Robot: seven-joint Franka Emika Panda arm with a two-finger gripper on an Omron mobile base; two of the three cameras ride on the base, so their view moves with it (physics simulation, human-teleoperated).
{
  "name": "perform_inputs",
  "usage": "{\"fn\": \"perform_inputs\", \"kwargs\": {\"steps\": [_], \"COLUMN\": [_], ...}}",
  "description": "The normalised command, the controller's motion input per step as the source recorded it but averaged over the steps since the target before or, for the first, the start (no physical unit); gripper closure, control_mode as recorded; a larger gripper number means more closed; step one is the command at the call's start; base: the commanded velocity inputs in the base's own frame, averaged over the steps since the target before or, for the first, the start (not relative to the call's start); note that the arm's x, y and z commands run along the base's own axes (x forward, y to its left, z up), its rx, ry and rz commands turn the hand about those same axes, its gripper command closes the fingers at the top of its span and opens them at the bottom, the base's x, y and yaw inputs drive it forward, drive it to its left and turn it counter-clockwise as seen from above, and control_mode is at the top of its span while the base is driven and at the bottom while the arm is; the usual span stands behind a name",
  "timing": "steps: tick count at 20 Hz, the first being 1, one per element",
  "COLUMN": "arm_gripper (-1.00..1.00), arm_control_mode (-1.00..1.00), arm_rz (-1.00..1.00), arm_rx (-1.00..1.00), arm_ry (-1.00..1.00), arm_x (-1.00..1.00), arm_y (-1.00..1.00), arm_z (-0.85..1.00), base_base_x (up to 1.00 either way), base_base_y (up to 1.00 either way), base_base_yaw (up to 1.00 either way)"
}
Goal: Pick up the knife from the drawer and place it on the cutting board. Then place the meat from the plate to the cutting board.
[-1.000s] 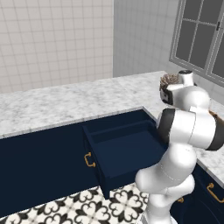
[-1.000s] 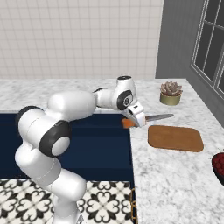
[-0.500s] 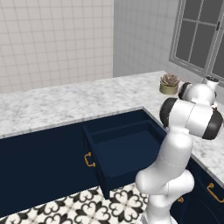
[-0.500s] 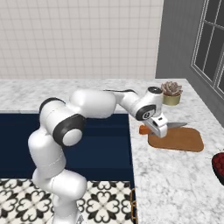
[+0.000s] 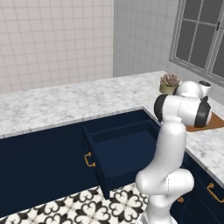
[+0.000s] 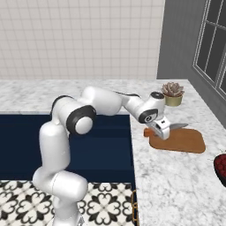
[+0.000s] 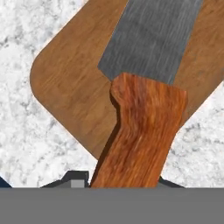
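No text, label or number can be read anywhere.

Bright, even, flat rendered light all round, no obvious single source, no glare. Only soft shading inside the open drawer (image 5: 122, 148) and under the arm. Base views crisp edge to edge, no warping. Close up past the fingertips (image 7: 76, 179), knife (image 7: 144, 109) and cutting board (image 7: 70, 92) textures fairly clear, only slightly soft.

Glossy white arm (image 6: 106, 100) (rounded segments) with dark joints.
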Motion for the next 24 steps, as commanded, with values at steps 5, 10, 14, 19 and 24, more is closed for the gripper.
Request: {"fn": "perform_inputs", "kwargs": {"steps": [5,10,14,19,24], "arm_gripper": [1.00,-1.00,-1.00,-1.00,-1.00], "arm_control_mode": [-1.00,-1.00,-1.00,-1.00,-1.00], "arm_rz": [-0.03,-0.02,0.00,0.00,0.01], "arm_rx": [0.00,0.01,0.00,0.00,-0.08], "arm_ry": [0.02,0.01,-0.01,-0.04,-0.27], "arm_x": [0.24,0.32,0.08,-0.33,-1.00], "arm_y": [-0.52,-0.17,0.00,0.21,1.00], "arm_z": [-0.31,-0.18,0.00,0.17,0.68], "base_base_x": [0.00,0.00,0.00,0.00,0.00], "base_base_y": [0.00,0.00,0.00,0.00,0.00], "base_base_yaw": [0.00,0.00,0.00,0.00,0.00]}}
